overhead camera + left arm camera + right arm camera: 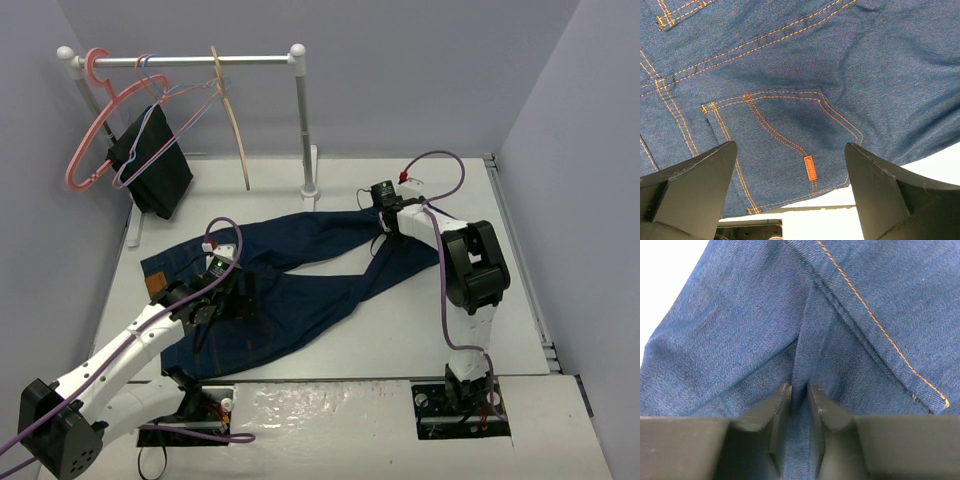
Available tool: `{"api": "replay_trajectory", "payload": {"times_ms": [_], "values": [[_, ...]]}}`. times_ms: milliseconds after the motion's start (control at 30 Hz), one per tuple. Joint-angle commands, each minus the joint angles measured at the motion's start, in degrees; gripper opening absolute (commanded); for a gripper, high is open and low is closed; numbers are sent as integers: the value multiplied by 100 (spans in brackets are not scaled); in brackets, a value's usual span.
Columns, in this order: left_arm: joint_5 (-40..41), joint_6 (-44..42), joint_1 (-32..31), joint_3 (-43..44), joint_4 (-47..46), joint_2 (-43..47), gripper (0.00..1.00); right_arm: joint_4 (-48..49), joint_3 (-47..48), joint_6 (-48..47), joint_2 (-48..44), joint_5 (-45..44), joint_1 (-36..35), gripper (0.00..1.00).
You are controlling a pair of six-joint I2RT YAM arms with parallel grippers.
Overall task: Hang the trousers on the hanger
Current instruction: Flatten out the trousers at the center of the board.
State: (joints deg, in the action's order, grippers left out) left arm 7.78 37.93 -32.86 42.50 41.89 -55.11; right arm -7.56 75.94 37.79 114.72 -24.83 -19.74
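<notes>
The dark navy trousers [300, 275] lie spread on the white table, waist at the near left, legs running to the far right. My left gripper [232, 298] hovers over the seat, jaws wide open and empty; its wrist view shows a back pocket with an orange tag [810, 167]. My right gripper [385, 222] is shut on a pinched fold of a trouser leg [810, 340] near the hem end. The tan wooden hanger [232, 115] hangs on the rack rail at the far left.
A clothes rack [300, 120] stands at the back left with a pink plastic hanger [90, 130], thin wire hangers [175, 100] and a black cloth [152, 160]. Grey walls enclose the table. The table's near edge [840, 220] shows below the waist.
</notes>
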Motion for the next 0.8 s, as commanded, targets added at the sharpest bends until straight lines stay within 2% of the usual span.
{"api": "replay_trajectory", "payload": {"times_ms": [0, 67, 233, 433, 533, 633, 767], "values": [[92, 32, 43, 185, -49, 20, 87, 2, 186, 86, -186, -386, 57, 7], [90, 33, 43, 215, -24, 4, 87, -24, 198, -13, -356, -425, 58, 0], [125, -39, 43, 499, 30, -60, 87, -190, 34, -280, -1401, -520, 65, 0], [242, -99, 64, 815, -6, -174, 87, -617, -1455, 20, -3721, -446, 123, 0], [294, -31, 78, 760, -74, -291, 87, -1269, -2598, 640, -5134, -354, 129, 0], [294, 73, 113, 655, -145, -385, 87, -1832, -3361, 1208, -6137, -173, 120, 8], [277, 189, 157, 522, -225, -607, 87, -2391, -3725, 1458, -6988, -182, 111, 26]]}}
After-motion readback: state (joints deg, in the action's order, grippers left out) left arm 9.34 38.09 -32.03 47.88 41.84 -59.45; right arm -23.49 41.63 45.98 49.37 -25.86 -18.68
